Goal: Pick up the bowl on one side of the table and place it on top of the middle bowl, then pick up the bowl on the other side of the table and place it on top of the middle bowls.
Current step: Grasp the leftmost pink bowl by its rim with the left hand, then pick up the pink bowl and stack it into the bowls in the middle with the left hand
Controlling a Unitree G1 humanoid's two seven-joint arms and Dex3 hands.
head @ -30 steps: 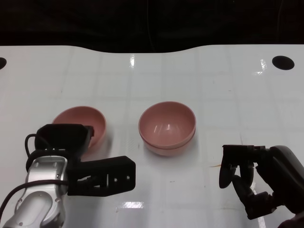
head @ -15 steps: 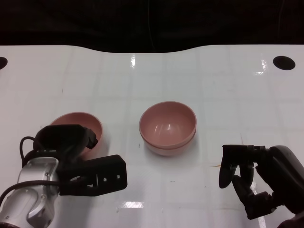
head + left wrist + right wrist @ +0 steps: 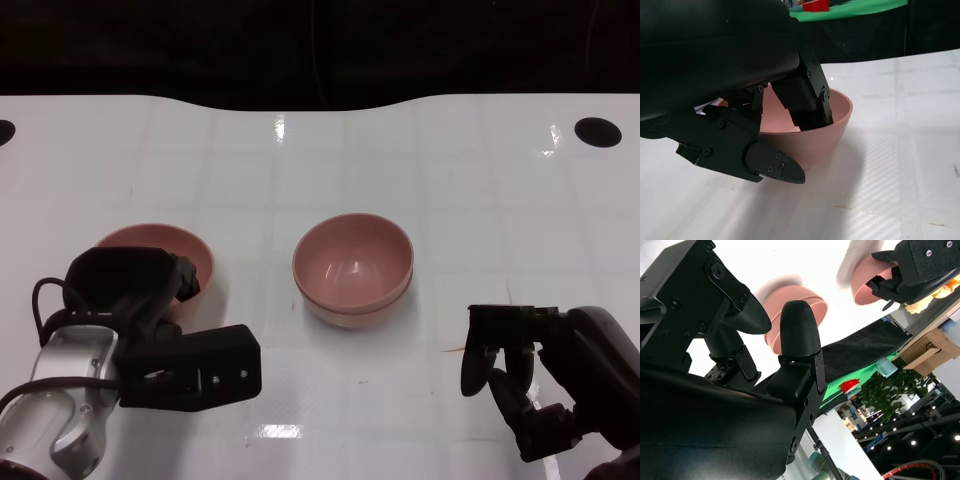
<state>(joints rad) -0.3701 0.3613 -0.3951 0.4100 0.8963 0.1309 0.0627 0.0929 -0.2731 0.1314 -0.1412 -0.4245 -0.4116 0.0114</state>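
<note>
Gripping smooth round pink bowl (image 3: 155, 246): left hand (image 3: 150, 320) fingers | right hand (image 3: 540, 385) fingers apart, empty

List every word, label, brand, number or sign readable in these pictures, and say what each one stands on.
None can be read.
The cardboard box in the right wrist view's background bears a small dark mark, too small and tilted to read.
The pink bowls, the white table and the black hands show no lettering.

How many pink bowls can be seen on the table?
2 clearly separate: a bowl at the left, gripped by the left hand, and the middle bowl, which looks like two nested bowls, so a third may be hidden there.
</note>
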